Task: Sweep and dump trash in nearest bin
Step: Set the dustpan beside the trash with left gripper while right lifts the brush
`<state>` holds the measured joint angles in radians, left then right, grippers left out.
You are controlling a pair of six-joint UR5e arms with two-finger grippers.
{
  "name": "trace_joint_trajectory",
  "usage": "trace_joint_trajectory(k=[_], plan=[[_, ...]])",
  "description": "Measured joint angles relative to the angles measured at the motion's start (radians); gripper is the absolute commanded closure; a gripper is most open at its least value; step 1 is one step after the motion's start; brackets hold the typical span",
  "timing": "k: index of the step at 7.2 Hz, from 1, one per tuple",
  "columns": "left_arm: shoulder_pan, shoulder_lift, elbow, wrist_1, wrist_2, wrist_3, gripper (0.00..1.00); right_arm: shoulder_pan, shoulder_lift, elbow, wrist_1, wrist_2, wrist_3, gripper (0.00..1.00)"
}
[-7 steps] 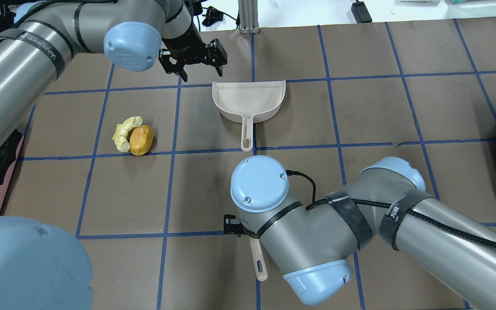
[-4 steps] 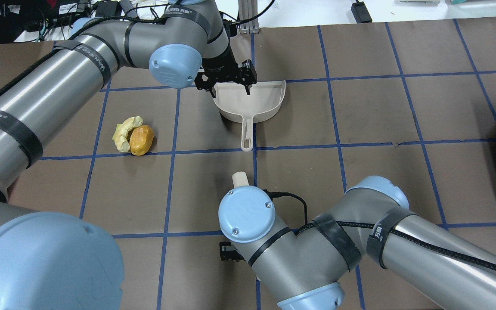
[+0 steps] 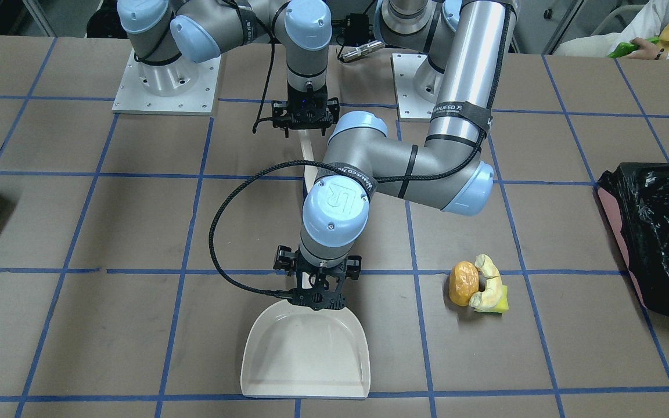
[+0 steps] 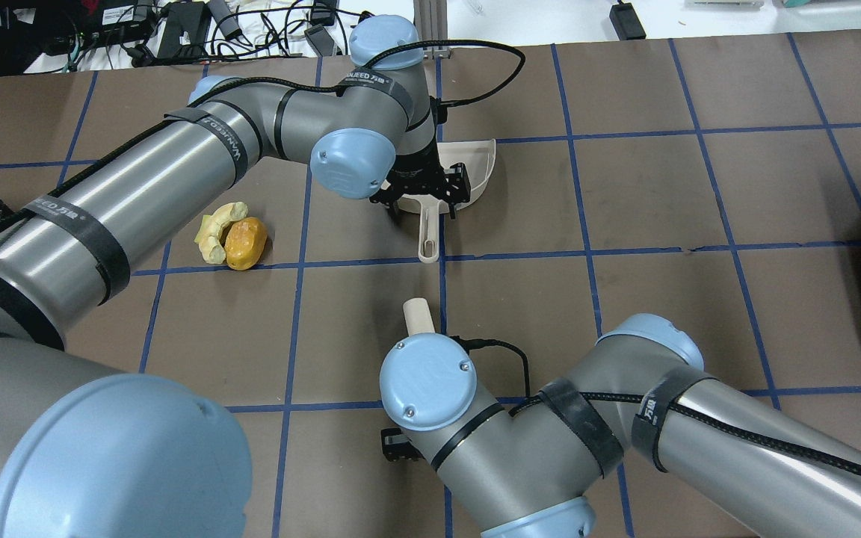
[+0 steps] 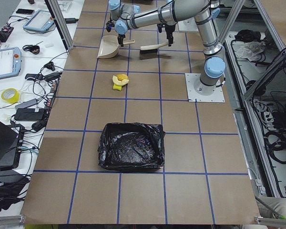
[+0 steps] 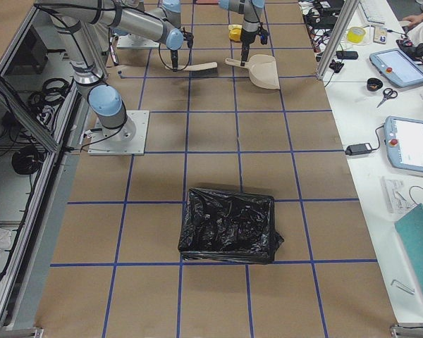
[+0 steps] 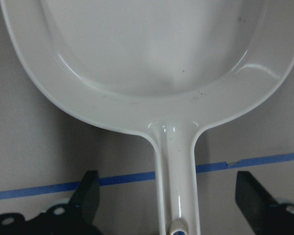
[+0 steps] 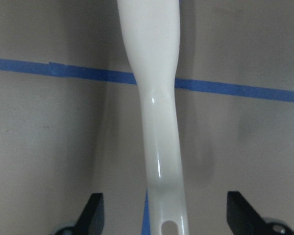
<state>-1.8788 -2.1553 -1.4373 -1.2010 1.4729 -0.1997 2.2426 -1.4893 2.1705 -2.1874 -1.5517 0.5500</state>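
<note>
Under left tool (image 4: 424, 202), dustpan handle (image 4: 428, 235) points robotward.

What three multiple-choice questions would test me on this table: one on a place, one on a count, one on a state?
1. Where is the left claw?
A. Inside the bin.
B. Over the dustpan handle.
C. Off the table.

2. How many pieces form the trash?
A. One.
B. Six.
C. Three.

3. How is the right claw set at the brush handle?
A. Open, astride it.
B. Shut on it.
C. Shut, lifting it.

Answers:
1 B: its wrist view shows the handle between its fingers.
2 C: orange, tan and yellow-green pieces lie together.
3 A: its wrist view shows gaps on both sides of the handle.
</note>
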Motion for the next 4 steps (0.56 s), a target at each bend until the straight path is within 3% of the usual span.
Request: trace_joint_trajectory(k=[1,2,3,4], plan=[[-0.001,-0.001,-0.007,-0.002,0.000,-0.003,0.25,0.000,0.016,0.000,-0.017,-0.002,-0.013,0.26],[-0.002,-0.003,-0.011,-0.005,0.000,-0.009,0.56,0.000,0.028,0.000,-0.028,-0.004,-0.023,0.33],[-0.003,-0.005,-0.013,-0.008,0.001,-0.014,0.74,0.000,0.033,0.000,-0.032,-0.009,-0.028,0.40],[-0.003,-0.004,-0.013,-0.010,0.002,-0.016,0.81,0.001,0.034,0.000,-0.033,-0.014,-0.029,0.43]])
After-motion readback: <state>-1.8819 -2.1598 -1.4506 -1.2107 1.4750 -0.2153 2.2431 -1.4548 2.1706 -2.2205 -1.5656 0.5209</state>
